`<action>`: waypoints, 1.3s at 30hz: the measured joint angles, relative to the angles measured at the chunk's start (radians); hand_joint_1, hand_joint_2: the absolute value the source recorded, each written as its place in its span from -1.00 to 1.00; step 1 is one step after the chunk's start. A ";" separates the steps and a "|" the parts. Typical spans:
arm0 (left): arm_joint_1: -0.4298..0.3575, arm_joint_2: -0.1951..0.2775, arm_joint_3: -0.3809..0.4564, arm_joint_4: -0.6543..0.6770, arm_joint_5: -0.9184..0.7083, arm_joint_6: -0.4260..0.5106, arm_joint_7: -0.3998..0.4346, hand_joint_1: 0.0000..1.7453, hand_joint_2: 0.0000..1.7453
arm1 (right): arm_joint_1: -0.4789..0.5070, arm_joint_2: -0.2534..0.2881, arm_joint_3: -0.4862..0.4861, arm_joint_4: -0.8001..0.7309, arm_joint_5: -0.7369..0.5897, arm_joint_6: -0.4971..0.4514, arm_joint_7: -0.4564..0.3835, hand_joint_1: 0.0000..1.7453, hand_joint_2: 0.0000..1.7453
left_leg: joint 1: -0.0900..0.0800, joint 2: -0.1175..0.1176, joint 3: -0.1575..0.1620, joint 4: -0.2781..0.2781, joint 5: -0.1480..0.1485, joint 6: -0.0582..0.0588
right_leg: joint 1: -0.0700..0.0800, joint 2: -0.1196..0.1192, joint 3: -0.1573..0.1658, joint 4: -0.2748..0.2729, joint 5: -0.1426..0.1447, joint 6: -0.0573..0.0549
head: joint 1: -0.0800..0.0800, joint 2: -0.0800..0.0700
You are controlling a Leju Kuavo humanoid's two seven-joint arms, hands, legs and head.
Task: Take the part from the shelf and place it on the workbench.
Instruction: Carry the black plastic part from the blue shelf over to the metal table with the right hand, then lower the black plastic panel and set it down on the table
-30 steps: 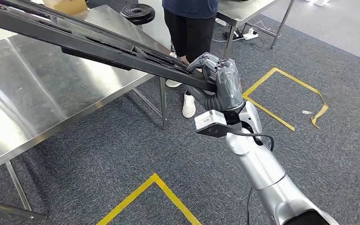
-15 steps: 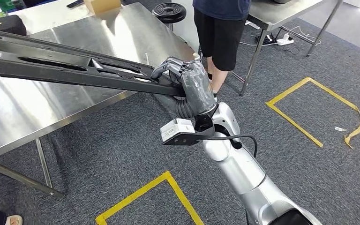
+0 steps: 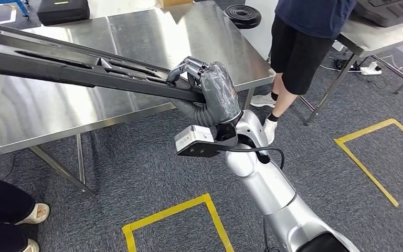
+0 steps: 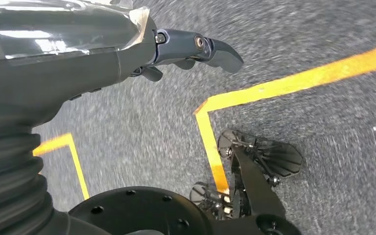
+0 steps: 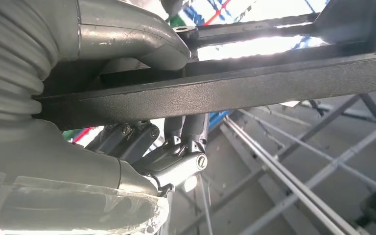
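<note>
The part (image 3: 73,71) is a long black metal frame, and my right hand (image 3: 204,89) grips it at its near end. It reaches out to the left, above the steel workbench (image 3: 136,31), and its far end runs out of the picture. In the right wrist view the thumb (image 5: 127,34) lies over the black bar (image 5: 225,93) and the darker fingers wrap beneath it. My left hand (image 4: 127,44) hangs over the grey carpet with its fingers apart and nothing in them.
A person in dark shorts (image 3: 304,52) stands at the bench's far right corner beside a black stool (image 3: 243,14). A black case (image 3: 63,10) lies on the bench's far side. Another steel table (image 3: 378,31) stands at right. Someone's feet (image 3: 10,220) are at lower left. Yellow tape (image 3: 173,215) marks the carpet.
The whole view has swung, so the workbench now lies more squarely under the part. My right hand keeps the same hold on the part's end.
</note>
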 joint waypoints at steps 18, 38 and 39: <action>-0.001 -0.009 -0.029 0.000 -0.007 -0.006 -0.003 -1.00 1.00 | -0.068 0.008 -0.077 0.037 -0.064 0.037 -0.006 1.00 1.00 | 0.008 0.075 -0.032 0.071 -0.024 -0.052 | -0.003 -0.022 0.114 -0.253 0.106 -0.036 | -0.016 0.000; -0.004 -0.010 -0.044 0.000 0.010 -0.015 -0.007 -1.00 1.00 | -0.091 0.020 -0.086 0.101 -0.054 0.063 -0.030 1.00 1.00 | -0.004 0.066 0.016 -0.017 -0.006 0.005 | -0.001 -0.026 0.110 -0.255 0.106 0.002 | -0.016 0.000; -0.005 -0.011 -0.044 0.000 0.010 -0.015 -0.008 -1.00 1.00 | -0.093 0.021 -0.085 0.101 -0.053 0.063 -0.029 1.00 1.00 | -0.001 0.063 0.023 -0.028 0.001 0.009 | -0.001 -0.020 0.095 -0.221 0.088 0.000 | -0.015 0.000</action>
